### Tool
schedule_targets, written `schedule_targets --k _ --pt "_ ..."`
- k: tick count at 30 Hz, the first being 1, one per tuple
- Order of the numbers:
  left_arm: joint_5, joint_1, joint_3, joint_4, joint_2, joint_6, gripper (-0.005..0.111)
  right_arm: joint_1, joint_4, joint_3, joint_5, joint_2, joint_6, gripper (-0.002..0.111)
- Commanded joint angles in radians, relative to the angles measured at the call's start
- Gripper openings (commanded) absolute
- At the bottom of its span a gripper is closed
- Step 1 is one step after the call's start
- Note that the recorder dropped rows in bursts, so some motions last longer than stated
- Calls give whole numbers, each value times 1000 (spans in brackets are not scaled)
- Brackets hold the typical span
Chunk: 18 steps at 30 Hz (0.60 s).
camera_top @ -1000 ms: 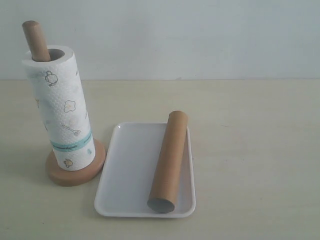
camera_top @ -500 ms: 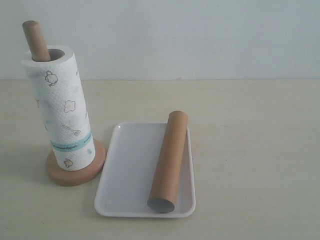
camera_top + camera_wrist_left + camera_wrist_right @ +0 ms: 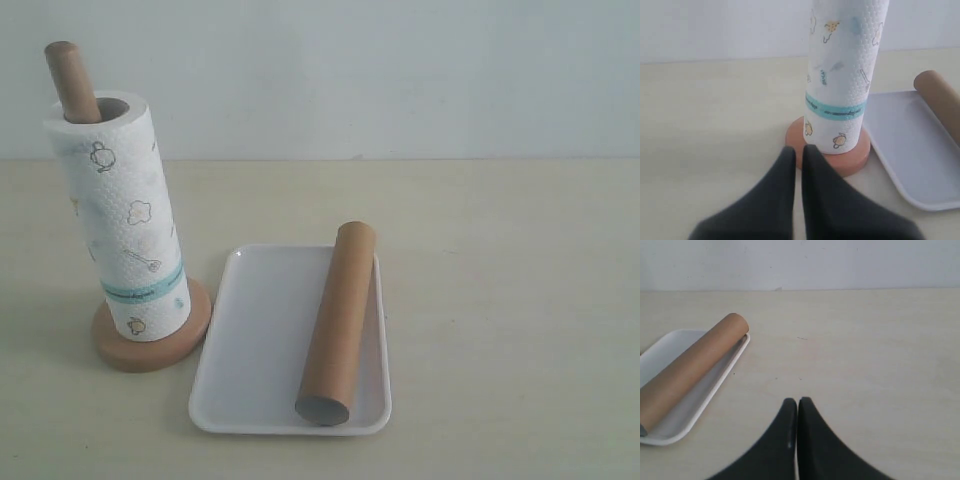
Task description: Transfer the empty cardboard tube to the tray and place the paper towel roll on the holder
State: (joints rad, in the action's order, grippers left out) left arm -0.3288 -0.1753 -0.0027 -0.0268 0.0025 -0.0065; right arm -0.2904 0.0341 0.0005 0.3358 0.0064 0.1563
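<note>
Hold clenched, empty left gripper (image 3: 797,148) still, paper towel roll (image 3: 840,75) just ahead. Lower clenched, empty right gripper (image 3: 797,401) slightly, clear of cardboard tube (image 3: 690,367).

The table (image 3: 500,300) is pale beige with a matte, faintly grained top, and it fills the lower two thirds of the exterior view. Two things rest directly on it. At the left of the frame stands the holder (image 3: 150,352), its round wooden disc base flat on the surface. Just right of it, at lower centre, the white tray (image 3: 260,330) lies flat, its long sides running up the frame. Its left rim lies very near the disc; whether they touch cannot be told.
</note>
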Motion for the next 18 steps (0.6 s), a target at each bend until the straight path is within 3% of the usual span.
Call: schedule_targets --k 1,5,10,18 --pt "16 3 3 -11 -3 7 4 3 1 0 3 -6 -14 0" --pt "16 3 3 -11 -3 7 4 17 1 0 4 -6 -27 0" --pt "16 3 3 -11 -3 7 4 137 1 0 4 -6 -23 0" --pt "16 3 3 -11 -3 7 4 142 -1 0 4 -6 -14 0"
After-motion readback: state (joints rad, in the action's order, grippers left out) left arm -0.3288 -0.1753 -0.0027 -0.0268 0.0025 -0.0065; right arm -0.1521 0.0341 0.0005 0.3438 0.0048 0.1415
